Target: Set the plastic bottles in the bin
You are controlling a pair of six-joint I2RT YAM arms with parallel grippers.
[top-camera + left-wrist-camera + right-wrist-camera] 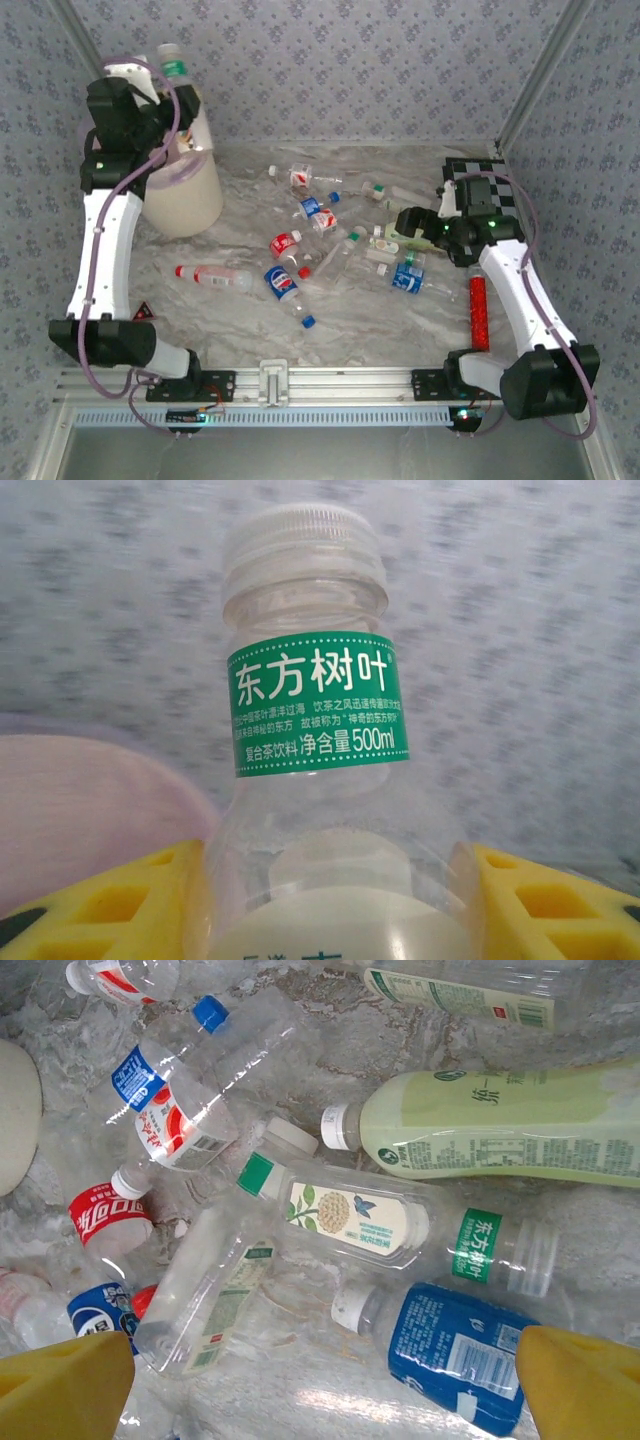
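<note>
The marbled bench (240,330) lies under everything I work on, with patterned walls around it. On its far left stands the bin (190,205), round and cream-white, its pink-lilac liner (80,800) folded over the rim. On the far right, against the wall, lies a black-and-white chequered board (505,190), and a red cylinder (479,312) lies on the bench just inside my right arm.

My left hand (160,85) is raised over the bin's mouth and grips a clear bottle (315,710) with a white cap and a green band of white lettering. The yellow pads (100,905) press against both sides of its body, and the cap points up towards the back wall. The liner's rim shows just below and to the left of the bottle.

My right hand (320,1385) hangs low over the right side of the bench with its yellow fingertips (60,1390) spread wide and nothing between them. Beneath it the plastic bottles (284,283) lie scattered across the middle of the bench, all on their sides, well apart from the bin. Closest under the fingers are a blue-labelled bottle (455,1355) with a white cap, a clear one with a flower label (350,1215) and a large pale-green bottle (500,1125) beyond it. Further left lie a red-labelled bottle (110,1215) and a blue-capped one (165,1100). A red-capped bottle (215,277) lies alone nearest the bin.
</note>
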